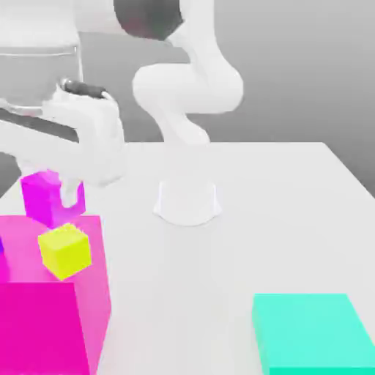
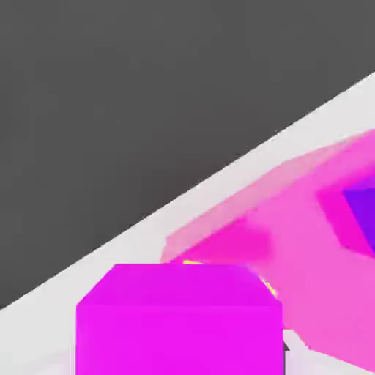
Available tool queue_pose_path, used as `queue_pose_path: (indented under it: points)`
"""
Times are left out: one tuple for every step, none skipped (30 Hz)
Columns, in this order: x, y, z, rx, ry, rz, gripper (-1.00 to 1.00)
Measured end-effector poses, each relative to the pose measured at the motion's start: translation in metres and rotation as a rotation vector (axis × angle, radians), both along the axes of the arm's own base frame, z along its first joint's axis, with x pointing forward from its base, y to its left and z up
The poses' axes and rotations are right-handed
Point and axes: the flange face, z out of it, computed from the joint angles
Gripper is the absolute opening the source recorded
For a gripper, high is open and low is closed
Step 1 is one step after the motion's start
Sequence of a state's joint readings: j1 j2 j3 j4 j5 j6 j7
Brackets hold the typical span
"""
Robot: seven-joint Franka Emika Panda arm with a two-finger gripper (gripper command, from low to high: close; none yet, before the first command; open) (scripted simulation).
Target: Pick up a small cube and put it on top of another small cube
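Note:
My gripper (image 1: 60, 196) hangs at the exterior view's left, shut on the small cube (image 1: 45, 199), a bright magenta one held in the air. Just below and in front of it, another small cube (image 1: 66, 250), plain yellow, rests on top of a much larger magenta block (image 1: 44, 322). In the hand view the held small cube (image 2: 179, 318) is close up, with a thin yellow edge of the other cube (image 2: 193, 263) peeking out behind it.
The large magenta block (image 2: 315, 234) takes up the near-left corner of the white table (image 1: 242, 242). A large teal block (image 1: 311, 333) lies at the near right. The arm's white base (image 1: 187, 201) stands at the table's middle back.

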State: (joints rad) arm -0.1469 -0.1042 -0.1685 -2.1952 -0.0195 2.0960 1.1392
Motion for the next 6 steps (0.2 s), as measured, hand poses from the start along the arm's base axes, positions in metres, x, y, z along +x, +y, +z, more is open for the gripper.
queue_pose_path:
  points:
    - [-0.001,0.000,-0.014,0.003,0.001,-0.005,-1.00]
    - [-0.002,0.000,-0.029,0.004,0.001,-0.007,-1.00]
    - [-0.003,0.000,-0.038,0.005,0.001,-0.008,1.00]
    - [-0.003,0.000,-0.038,0.005,0.001,-0.008,1.00]
    - [-0.003,0.000,-0.038,0.005,0.001,-0.008,1.00]
    - [-0.003,0.000,-0.038,0.005,0.001,-0.008,1.00]
